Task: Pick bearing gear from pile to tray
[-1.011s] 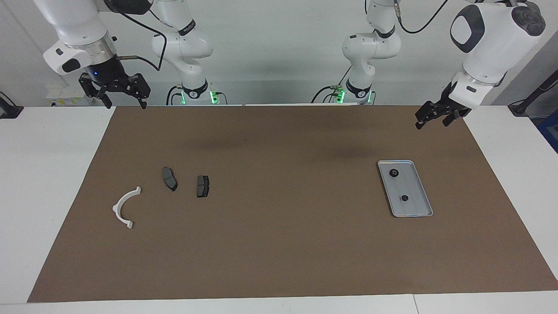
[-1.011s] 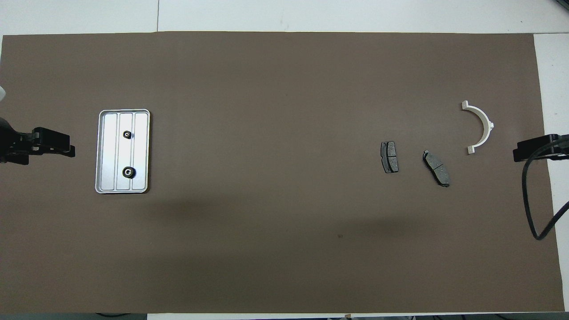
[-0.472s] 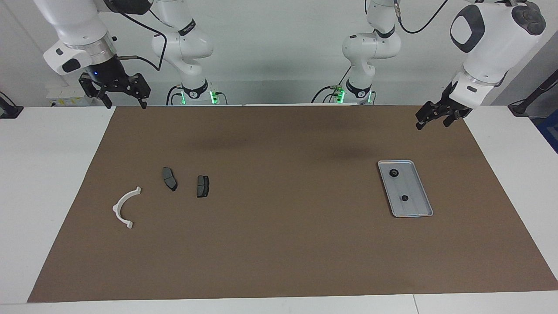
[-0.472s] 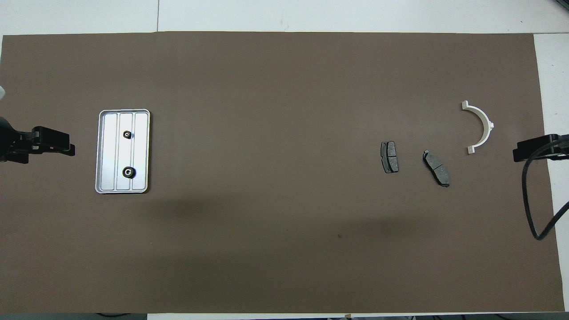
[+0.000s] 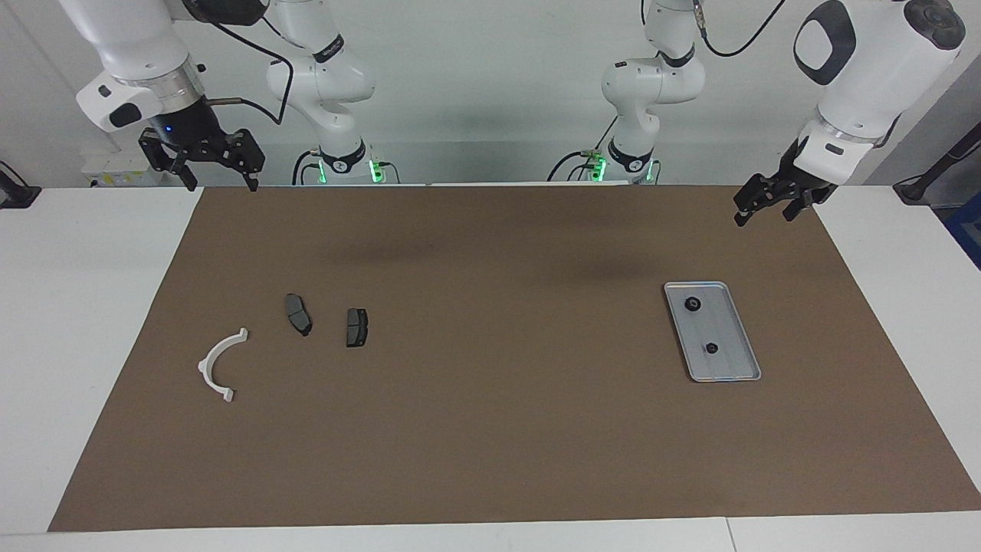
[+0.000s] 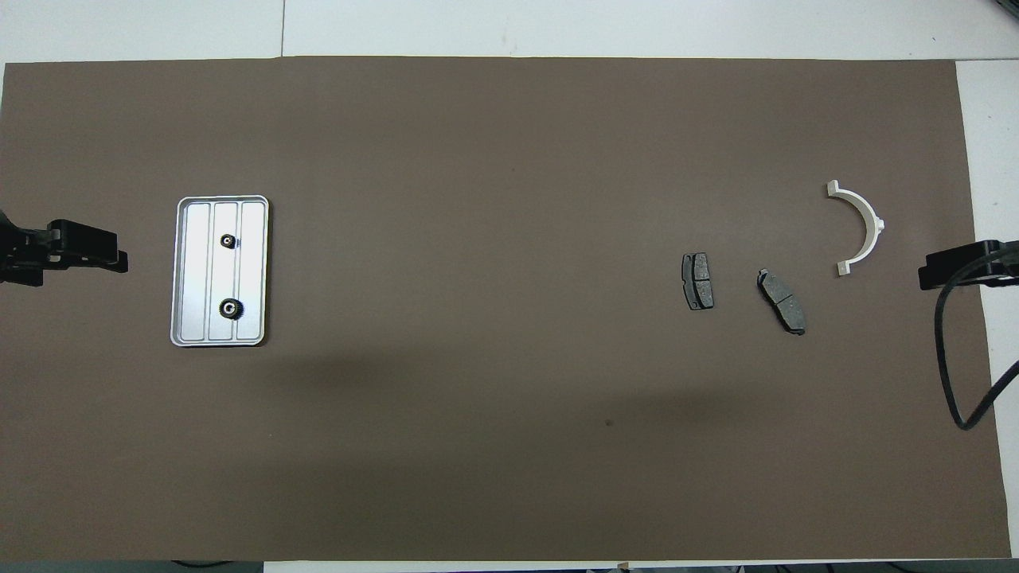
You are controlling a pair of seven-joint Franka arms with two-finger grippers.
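I see the tray (image 5: 713,332) lying flat on the brown mat (image 5: 498,429) toward the left arm's end of the worktop (image 5: 77,322). It is a small silver-grey rectangle with rounded corners, a low rim and a faintly ribbed floor. Two bearing gears sit in it, well apart along its length: one (image 5: 693,303) at the end nearer to the robots, the other (image 5: 711,348) at the end farther from them. Each looks like a tiny black ring with a pale centre; the teeth are too small for me to make out.

Toward the right arm's end of the mat lies what is left of the pile — a white half-ring bracket (image 5: 221,363) and two dark grey brake pads. One pad (image 5: 298,314) lies just beside the bracket and a little nearer to the robots; the other pad (image 5: 356,327) lies near it, more toward the middle of the mat. I make out no black rings among these parts.

The left gripper (image 5: 771,202) hangs in the air over the mat's edge at the left arm's end, jaws apart and holding nothing. The right gripper (image 5: 218,169) waits raised over the mat's edge at the right arm's end, jaws likewise apart and empty — neither touches any part.
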